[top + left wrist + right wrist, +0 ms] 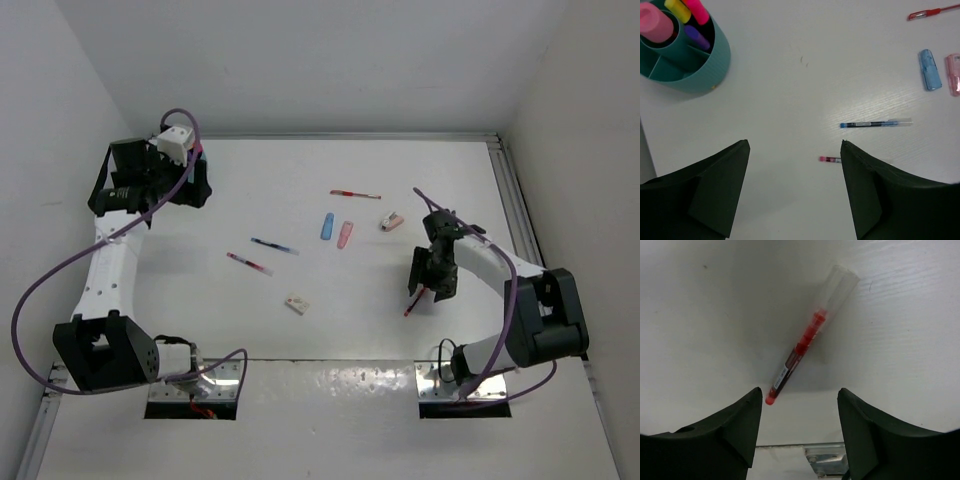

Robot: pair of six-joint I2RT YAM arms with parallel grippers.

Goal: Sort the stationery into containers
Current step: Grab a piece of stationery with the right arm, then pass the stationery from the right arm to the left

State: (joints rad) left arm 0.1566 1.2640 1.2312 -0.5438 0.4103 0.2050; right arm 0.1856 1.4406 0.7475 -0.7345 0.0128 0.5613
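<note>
Highlighters [689,9], pink tube [655,22] in teal cup [700,75]; pens [875,123], erasers [930,70] left on tabletop [790,60]; left tool [794,145] open, empty; right tool [800,392] open over red pen [800,345]

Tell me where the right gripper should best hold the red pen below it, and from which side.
Probably mid-barrel on the red pen, coming straight down from above: it lies flat on the table, so only its long sides are free. It lies slanted to the open right gripper, so turn the wrist first to close across the thin barrel.
</note>
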